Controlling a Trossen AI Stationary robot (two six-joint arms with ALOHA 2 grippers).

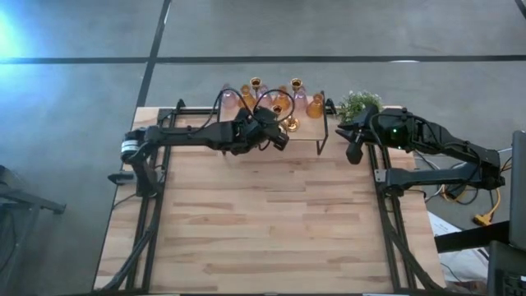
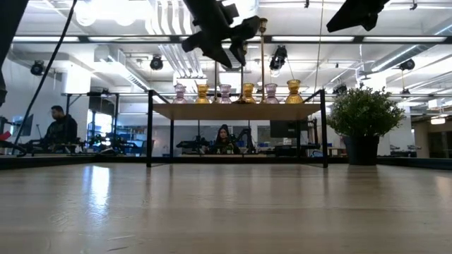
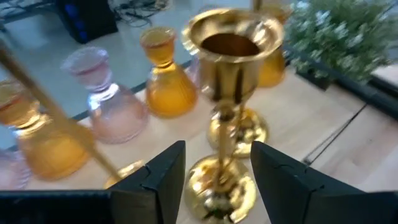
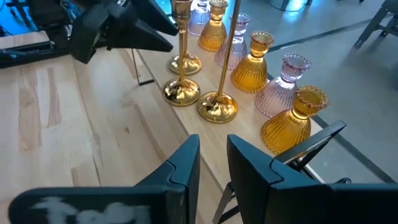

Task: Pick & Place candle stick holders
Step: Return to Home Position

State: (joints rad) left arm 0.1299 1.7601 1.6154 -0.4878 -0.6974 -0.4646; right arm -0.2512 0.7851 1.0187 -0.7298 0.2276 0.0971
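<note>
Gold thin-stemmed candlesticks (image 3: 231,74) and amber, pink glass holders (image 3: 165,87) set upright on shelf (image 2: 240,111) at far edge of bench (image 1: 263,222), left gripper (image 3: 217,148) held high near the gold ones, fingers spread, empty, right gripper (image 4: 213,142) held near plant (image 1: 359,104), fingers parted, empty.

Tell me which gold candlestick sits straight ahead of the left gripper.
The candlestick whose base shows between the left gripper's open fingers; a second candlestick stands behind it, a third off to the side.
</note>
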